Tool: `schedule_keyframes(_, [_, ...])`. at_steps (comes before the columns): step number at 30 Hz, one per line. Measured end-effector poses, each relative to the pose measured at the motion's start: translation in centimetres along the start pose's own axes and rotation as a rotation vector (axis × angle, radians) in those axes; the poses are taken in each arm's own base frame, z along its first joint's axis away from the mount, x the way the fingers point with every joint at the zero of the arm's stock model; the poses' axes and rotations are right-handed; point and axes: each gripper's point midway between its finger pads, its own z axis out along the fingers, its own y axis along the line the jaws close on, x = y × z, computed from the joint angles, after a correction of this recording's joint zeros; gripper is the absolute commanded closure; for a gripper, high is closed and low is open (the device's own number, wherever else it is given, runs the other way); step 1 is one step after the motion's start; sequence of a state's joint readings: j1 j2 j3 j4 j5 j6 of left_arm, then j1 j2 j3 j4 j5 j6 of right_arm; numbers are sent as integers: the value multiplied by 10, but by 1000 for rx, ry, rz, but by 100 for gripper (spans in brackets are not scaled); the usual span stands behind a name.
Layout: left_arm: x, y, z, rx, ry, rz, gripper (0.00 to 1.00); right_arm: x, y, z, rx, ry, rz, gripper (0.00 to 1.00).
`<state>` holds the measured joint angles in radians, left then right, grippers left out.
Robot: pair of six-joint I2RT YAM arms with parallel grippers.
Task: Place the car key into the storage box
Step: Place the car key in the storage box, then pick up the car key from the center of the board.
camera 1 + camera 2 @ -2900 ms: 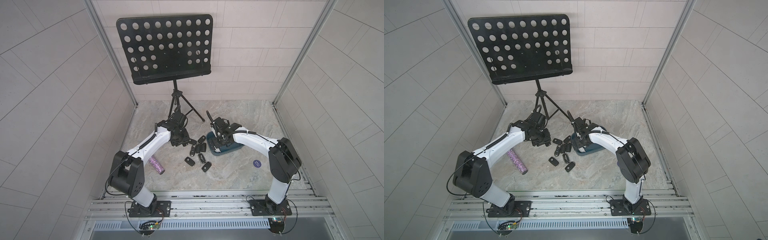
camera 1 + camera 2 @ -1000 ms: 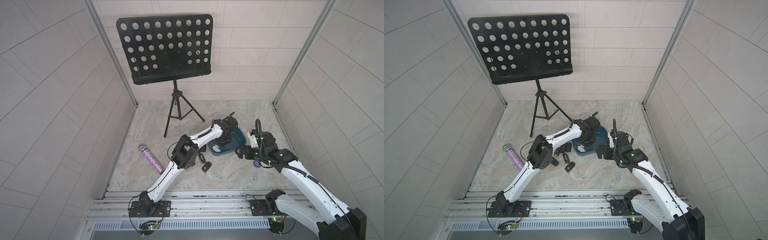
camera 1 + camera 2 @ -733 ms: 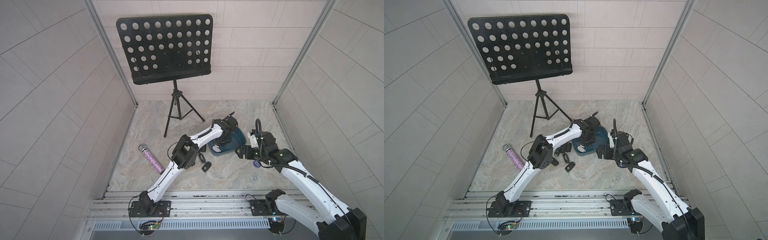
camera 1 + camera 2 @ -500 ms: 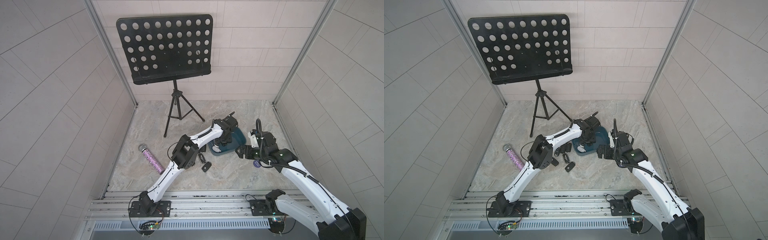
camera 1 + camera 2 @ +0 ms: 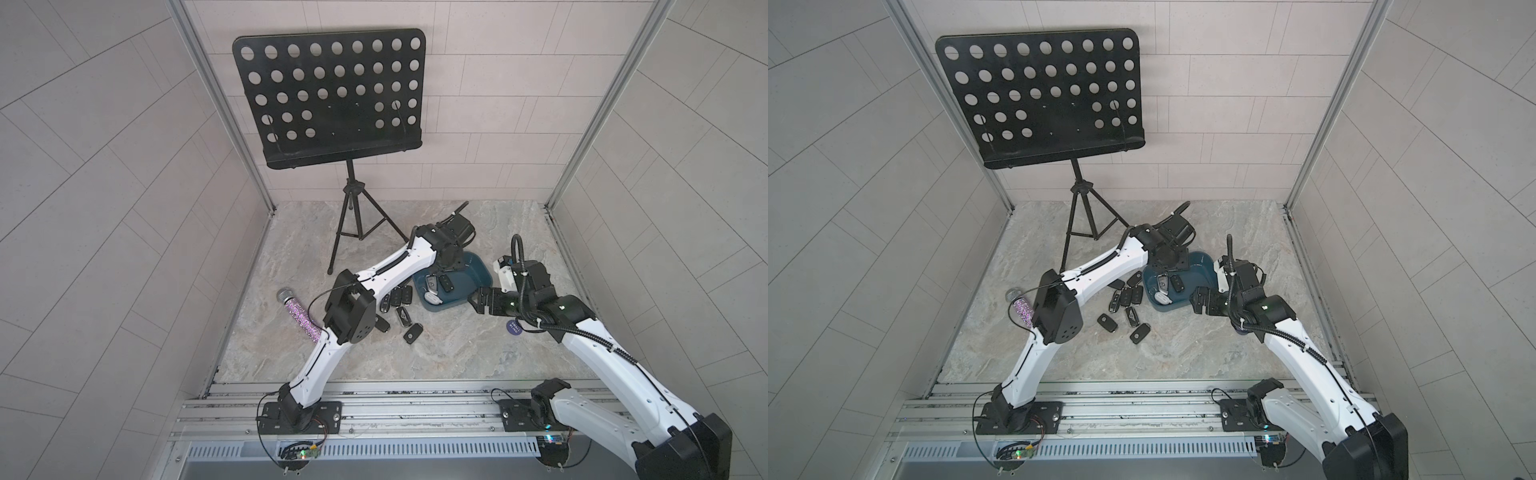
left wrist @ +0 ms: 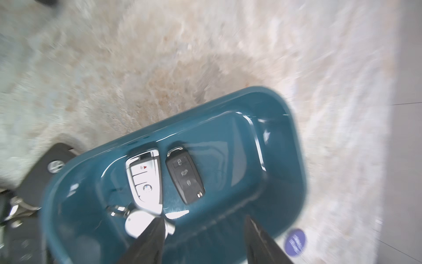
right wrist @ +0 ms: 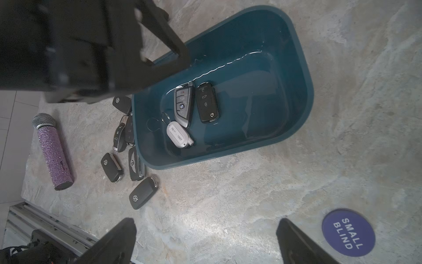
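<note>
Inspector: Gripper state, left arm?

Clerk: Jaws of the left gripper [image 6: 205, 240] stand parted with nothing between them. It hangs over the inside of the storage box [image 6: 296, 148].

Inspector: Right arm?

Clerk: The right gripper [image 7: 209, 242] is spread wide and empty over the bare marble table [image 7: 228, 194]. It is beside the box and near a blue "SMALL BLIND" disc [image 7: 348, 232].

Inspector: Location of the task item?

Clerk: The black car key [image 7: 207, 102] lies flat on the box floor, ungripped, just beside a silver-faced fob [image 7: 183, 105]. A white tag [image 7: 178, 134] rests against that fob's end. Several loose fobs [image 7: 142, 193] lie on the table outside the box, with a glittery microphone [image 7: 53, 150] beyond them.
</note>
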<state>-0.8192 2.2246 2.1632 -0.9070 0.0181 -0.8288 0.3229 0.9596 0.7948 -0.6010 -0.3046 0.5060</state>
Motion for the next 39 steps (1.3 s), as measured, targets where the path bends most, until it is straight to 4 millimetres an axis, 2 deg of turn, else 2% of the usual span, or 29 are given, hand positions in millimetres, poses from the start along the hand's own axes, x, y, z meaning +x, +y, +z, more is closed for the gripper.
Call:
schedule_keyframes(2, [-6, 8, -23, 20, -28, -14, 36, 1, 5, 1, -11, 9, -14, 0])
schedule_keyframes(4, [-10, 24, -40, 24, -48, -36, 34, 4, 13, 4, -25, 25, -36, 0])
schedule_keyframes(7, [-12, 57, -54, 6, -65, -79, 30, 11, 28, 9, -49, 55, -80, 0])
schedule_keyframes(12, [3, 127, -64, -54, -58, -161, 21, 31, 52, 21, -71, 126, -192, 0])
schedule_keyframes(15, [17, 161, -71, -74, -50, -206, 12, 43, 69, 27, -82, 163, -282, 0])
schedule_keyframes(19, [33, 195, -85, -80, -49, -261, 6, 58, 93, 33, -96, 201, -413, 1])
schedule_keyframes(20, [37, 202, -88, -78, -49, -273, 1, 62, 98, 35, -98, 210, -446, 0])
schedule_keyframes(21, [40, 209, -92, -76, -51, -284, 0, 65, 103, 37, -97, 218, -475, 0])
schedule_keyframes(26, [59, 240, -100, -74, -41, -341, 0, 80, 127, 51, -87, 254, -625, 0])
schedule_keyframes(32, [89, 278, -97, -85, 14, -447, 0, 89, 147, 76, -45, 284, -769, 0])
schedule_keyframes(35, [98, 292, -97, -90, 25, -493, 0, 94, 153, 90, -20, 298, -822, 0])
schedule_keyframes(39, [101, 300, -102, -84, 18, -527, 0, 99, 157, 109, 26, 310, -878, 0])
